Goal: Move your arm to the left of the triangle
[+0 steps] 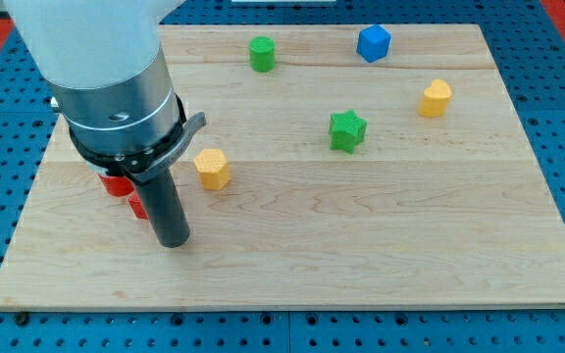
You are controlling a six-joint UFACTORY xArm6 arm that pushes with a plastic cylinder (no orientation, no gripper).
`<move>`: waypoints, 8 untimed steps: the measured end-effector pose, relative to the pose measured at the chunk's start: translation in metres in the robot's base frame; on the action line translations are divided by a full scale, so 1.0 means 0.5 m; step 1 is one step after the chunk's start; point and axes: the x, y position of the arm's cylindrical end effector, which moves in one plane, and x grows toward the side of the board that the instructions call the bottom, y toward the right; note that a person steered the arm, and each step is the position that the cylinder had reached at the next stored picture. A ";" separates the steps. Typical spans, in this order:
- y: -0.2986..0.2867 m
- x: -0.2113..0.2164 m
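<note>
Down near the board's (292, 265) bottom-left corner, my tip (173, 241) rests on the wood. It is a bare rod with no fingers to open or close, and it holds nothing.

Just to the view's left of the rod and slightly above the tip, two red pieces (116, 184) show from under my arm's housing. Too much is hidden to tell their shape, or whether they are one block or two. No block in plain view looks like a triangle, so I judge the red is the one meant. If so, my tip is on its right, close beside it and perhaps touching.

The approach is therefore not finished. The next move calls for going round the red along the view's bottom, without nudging it, to stop on its left.

Further up, a yellow block (212, 169) sits near the rod's right. A green star (346, 130) lies well apart towards the middle, with a second yellow (436, 98) beyond it on the right. A green cylinder (262, 53) and a blue block (373, 43) stand by the top edge.
</note>
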 end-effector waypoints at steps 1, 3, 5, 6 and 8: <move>-0.015 -0.040; -0.066 -0.084; -0.043 -0.078; 0.008 -0.082; 0.002 -0.114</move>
